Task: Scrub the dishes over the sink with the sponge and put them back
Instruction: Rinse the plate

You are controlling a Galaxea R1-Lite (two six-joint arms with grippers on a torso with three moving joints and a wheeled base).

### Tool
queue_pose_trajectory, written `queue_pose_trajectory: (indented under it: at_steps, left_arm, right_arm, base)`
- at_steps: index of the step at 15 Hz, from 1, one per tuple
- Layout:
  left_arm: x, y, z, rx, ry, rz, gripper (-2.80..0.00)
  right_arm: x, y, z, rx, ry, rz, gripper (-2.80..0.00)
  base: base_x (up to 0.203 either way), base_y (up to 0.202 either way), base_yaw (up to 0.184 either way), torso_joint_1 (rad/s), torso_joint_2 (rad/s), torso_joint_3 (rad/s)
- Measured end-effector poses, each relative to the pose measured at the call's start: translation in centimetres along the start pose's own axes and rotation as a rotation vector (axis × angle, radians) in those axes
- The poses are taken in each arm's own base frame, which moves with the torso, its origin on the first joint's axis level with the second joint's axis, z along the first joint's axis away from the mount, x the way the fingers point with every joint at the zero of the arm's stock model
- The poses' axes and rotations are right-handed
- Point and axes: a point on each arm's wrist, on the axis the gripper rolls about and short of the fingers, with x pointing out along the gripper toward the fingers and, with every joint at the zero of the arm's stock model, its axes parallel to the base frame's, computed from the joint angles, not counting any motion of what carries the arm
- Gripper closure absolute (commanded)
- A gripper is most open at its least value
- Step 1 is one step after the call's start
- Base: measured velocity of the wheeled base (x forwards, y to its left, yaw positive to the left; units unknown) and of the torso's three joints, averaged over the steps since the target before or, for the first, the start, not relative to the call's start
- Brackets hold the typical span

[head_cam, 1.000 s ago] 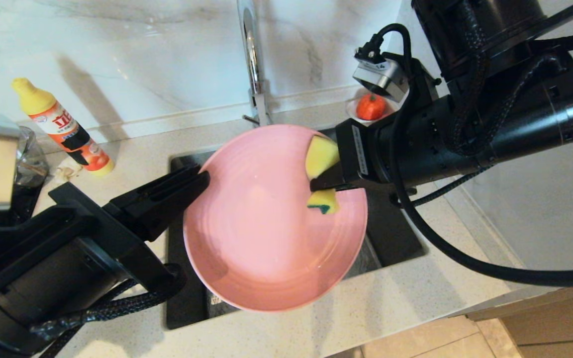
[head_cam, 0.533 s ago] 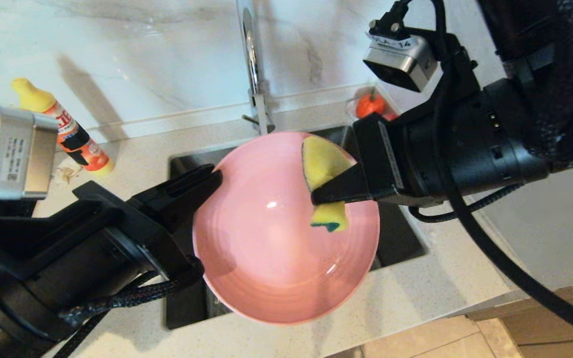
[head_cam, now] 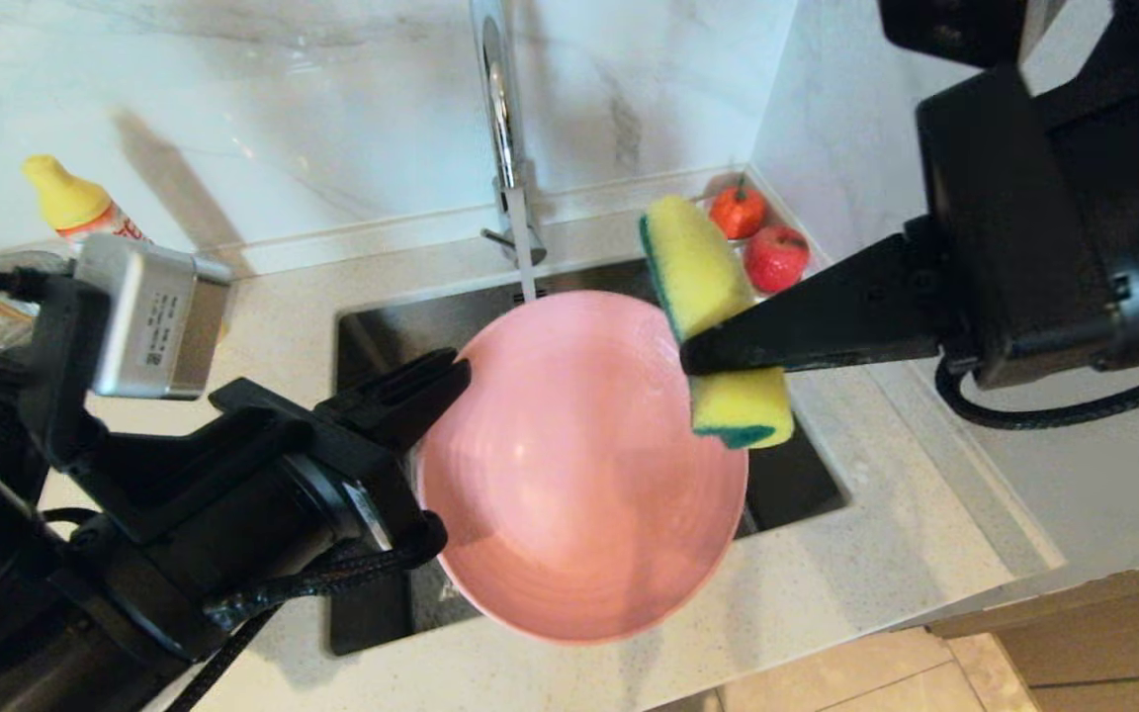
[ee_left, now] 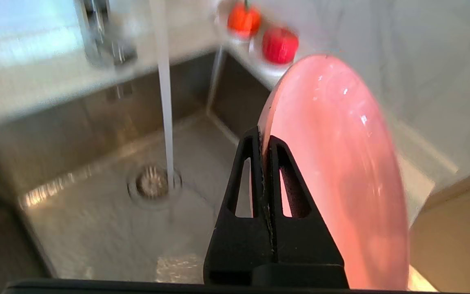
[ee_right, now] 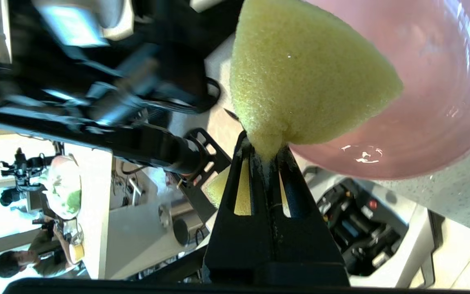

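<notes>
Two grippers share the middle of the head view, each clamped on something. Nearest, at the lower left of the frame, the left gripper (head_cam: 441,381) reaches in from its black arm and has its fingers pressed together on the left rim of the pink plate (head_cam: 579,475); the left wrist view shows the same rim pinched edge-on between the two black fingers (ee_left: 255,163). That plate is held tilted in the air, its hollow face turned up toward the camera, over the steel sink (head_cam: 382,326) and overlapping the front strip of the speckled counter (head_cam: 827,583) at lower centre. Just right of the plate's upper edge, the right gripper (head_cam: 698,354) comes in from the right side of the frame, squeezed shut on the waist of the yellow sponge (head_cam: 703,272) (green scouring face along its edges). The sponge sits at the plate's upper right rim; contact cannot be told. Behind, at upper centre, the chrome tap (head_cam: 502,119) runs a thin stream of water (ee_left: 165,106) into the basin, down to the drain strainer (ee_left: 152,184). Farther back, two red fruits (head_cam: 757,237) sit in the right corner, and a yellow-capped bottle (head_cam: 70,203) stands at upper left.
</notes>
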Motion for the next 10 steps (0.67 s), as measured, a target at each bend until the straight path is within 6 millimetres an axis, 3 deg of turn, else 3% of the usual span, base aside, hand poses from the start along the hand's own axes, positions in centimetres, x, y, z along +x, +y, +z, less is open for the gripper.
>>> queue_pose_trajectory:
  at_steps: [6, 10]
  left_arm:
    - [1.3, 0.1, -5.0, -0.234, 0.250, 0.084, 0.00]
    - [3.9, 3.2, -6.4, -0.347, 0.264, 0.243, 0.00]
  right_arm:
    - [-3.8, -2.5, 1.4, 0.041, -0.118, -0.065, 0.00]
    - [-4.0, -4.2, 1.3, 0.072, -0.116, -0.127, 0.00]
  base:
    - [0.000, 0.000, 0.000, 0.000, 0.00, 0.000]
    - [0.000, 0.000, 0.000, 0.000, 0.00, 0.000]
